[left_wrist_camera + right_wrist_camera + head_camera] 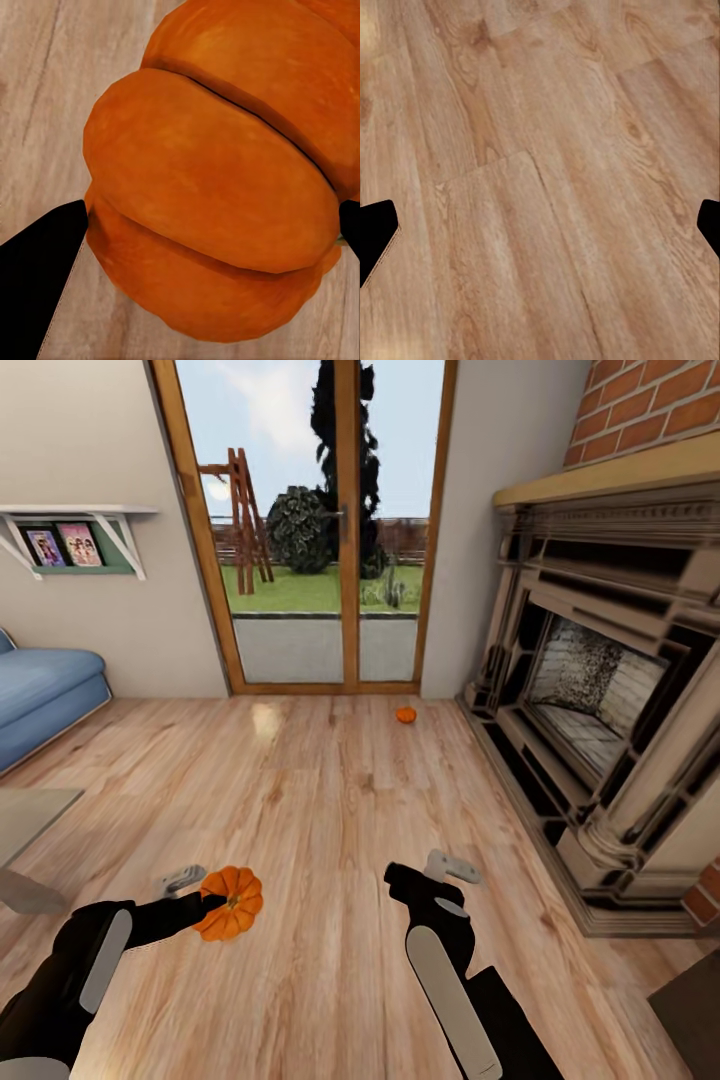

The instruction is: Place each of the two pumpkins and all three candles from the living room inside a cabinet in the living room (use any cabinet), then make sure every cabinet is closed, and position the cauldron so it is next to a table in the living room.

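Left gripper clamps a pumpkin — keep it squeezed and level en route; right gripper hangs open, empty.

- Up close I see one pumpkin, bright orange, its fat ribs bulging toward me with dark grooves between them.
- One broad rib runs across the middle; another swells above it toward the corner, and a third curves beneath.
- The fingertips of my left hand are black wedges at opposite edges of the picture, one on each side of the pumpkin.
- The larger black tip meets the pumpkin's skin at its lower flank; the other is barely a sliver against the far side.
- Behind the pumpkin lies pale wood floor, its grain running in long streaks.
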You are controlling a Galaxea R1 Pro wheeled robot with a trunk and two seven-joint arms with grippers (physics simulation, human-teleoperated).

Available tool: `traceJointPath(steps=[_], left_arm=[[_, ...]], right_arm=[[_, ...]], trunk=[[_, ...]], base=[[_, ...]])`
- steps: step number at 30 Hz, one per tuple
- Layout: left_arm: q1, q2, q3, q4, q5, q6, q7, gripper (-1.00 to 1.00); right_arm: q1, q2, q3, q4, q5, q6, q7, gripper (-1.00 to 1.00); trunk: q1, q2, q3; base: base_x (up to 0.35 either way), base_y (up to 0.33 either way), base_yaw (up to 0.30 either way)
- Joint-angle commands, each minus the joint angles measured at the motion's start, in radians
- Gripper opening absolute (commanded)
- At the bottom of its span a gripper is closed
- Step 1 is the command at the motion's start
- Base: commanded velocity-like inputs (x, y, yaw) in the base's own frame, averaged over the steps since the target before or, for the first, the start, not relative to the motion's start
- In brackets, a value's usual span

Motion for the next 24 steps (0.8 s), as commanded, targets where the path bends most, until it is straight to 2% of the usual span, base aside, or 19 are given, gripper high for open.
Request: traceJointPath(steps=[1,11,24], left_arm=[[0.000,0.000,0.000,0.000,0.004,0.000,0.000,-1.00],[0.000,0.001,0.000,0.001,0.004,0.000,0.000,-1.00],[0.000,0.002,0.000,0.001,0.003,0.000,0.001,-1.00]], right_arm=[[0.000,0.000,0.000,0.000,0.000,-0.001,0.001,1.00],[0.000,0.003,0.002,-0.002,0.000,-0.043,0.002,1.00],[-0.001,0.003,0.002,-0.001,0.010,-0.049,0.001,1.00]], trunk=[[0.000,0.000,0.000],[0.000,0.000,0.000],[0.000,0.000,0.000]], base=[[0.304,0.093,0.000],[0.308,0.068,0.000],[0.317,0.002,0.000]])
